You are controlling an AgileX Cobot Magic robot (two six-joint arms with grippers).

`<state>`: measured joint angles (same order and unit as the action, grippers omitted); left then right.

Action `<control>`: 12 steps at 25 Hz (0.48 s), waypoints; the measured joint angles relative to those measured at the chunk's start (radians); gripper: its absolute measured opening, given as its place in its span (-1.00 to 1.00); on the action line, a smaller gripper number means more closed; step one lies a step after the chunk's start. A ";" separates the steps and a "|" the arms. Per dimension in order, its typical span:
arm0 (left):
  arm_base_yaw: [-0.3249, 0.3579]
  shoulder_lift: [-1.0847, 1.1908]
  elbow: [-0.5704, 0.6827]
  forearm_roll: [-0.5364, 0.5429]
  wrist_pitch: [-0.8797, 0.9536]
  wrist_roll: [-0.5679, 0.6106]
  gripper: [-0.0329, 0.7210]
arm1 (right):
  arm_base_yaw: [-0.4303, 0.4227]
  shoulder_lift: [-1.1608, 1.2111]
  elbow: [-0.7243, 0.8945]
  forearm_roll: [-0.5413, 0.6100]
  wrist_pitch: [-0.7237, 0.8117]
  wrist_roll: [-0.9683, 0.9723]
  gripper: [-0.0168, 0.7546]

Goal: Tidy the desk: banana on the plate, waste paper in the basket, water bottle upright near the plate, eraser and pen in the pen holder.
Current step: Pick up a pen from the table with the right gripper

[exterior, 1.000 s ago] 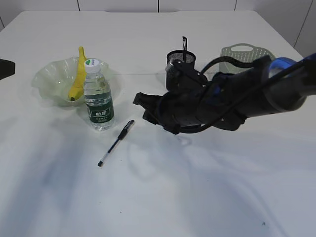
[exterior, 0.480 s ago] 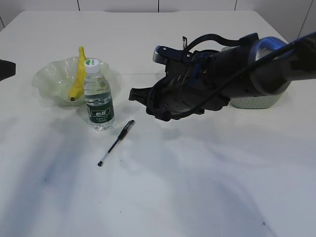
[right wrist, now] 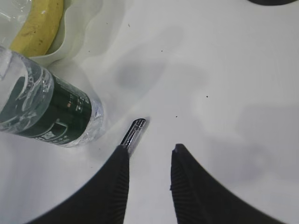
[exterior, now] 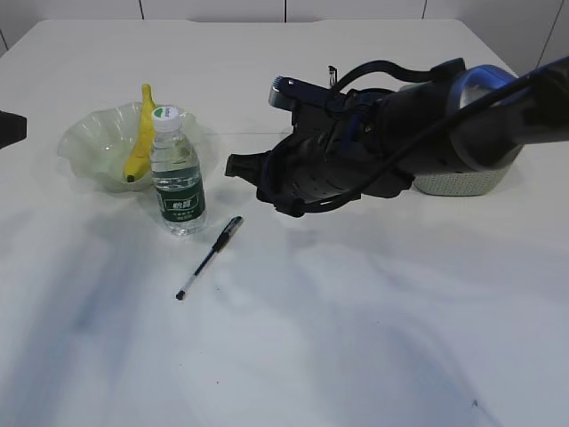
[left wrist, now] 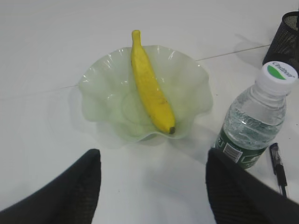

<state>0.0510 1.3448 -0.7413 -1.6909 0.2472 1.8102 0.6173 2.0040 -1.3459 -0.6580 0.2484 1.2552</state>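
Right gripper (right wrist: 148, 151) parted, nothing grasped; pen (right wrist: 134, 132) seen just ahead of its left finger, bottle (right wrist: 44, 109) beyond. Left gripper (left wrist: 152, 161) spread, released; banana (left wrist: 149, 84) laid in plate (left wrist: 100, 100) ahead.

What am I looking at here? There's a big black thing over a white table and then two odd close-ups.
The black thing is a robot arm, one of two, ending in the right gripper, a two-fingered claw. The wide picture is from a camera facing the table. Each close-up comes from a camera on an arm's wrist, looking past its own fingers. On the white table sit a wavy green plate with a banana on it, an upright water bottle, a pen lying flat, a black mesh pen holder and a basket behind the arm. The left gripper hangs open before the plate. The right gripper's fingers are apart above the pen's end. Neither holds anything.
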 joint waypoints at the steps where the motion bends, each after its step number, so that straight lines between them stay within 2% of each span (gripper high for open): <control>1: 0.000 0.004 0.000 0.000 -0.002 0.000 0.40 | 0.000 0.000 0.000 -0.002 0.008 0.000 -0.34; 7: 0.000 0.007 0.000 0.000 -0.002 0.000 0.40 | 0.000 0.000 -0.001 -0.004 0.096 -0.002 -0.33; 12: 0.000 0.009 0.000 0.000 -0.002 0.000 0.40 | 0.004 0.001 -0.032 0.040 0.124 -0.002 -0.33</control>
<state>0.0510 1.3538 -0.7413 -1.6909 0.2455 1.8102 0.6211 2.0046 -1.3779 -0.6183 0.3720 1.2532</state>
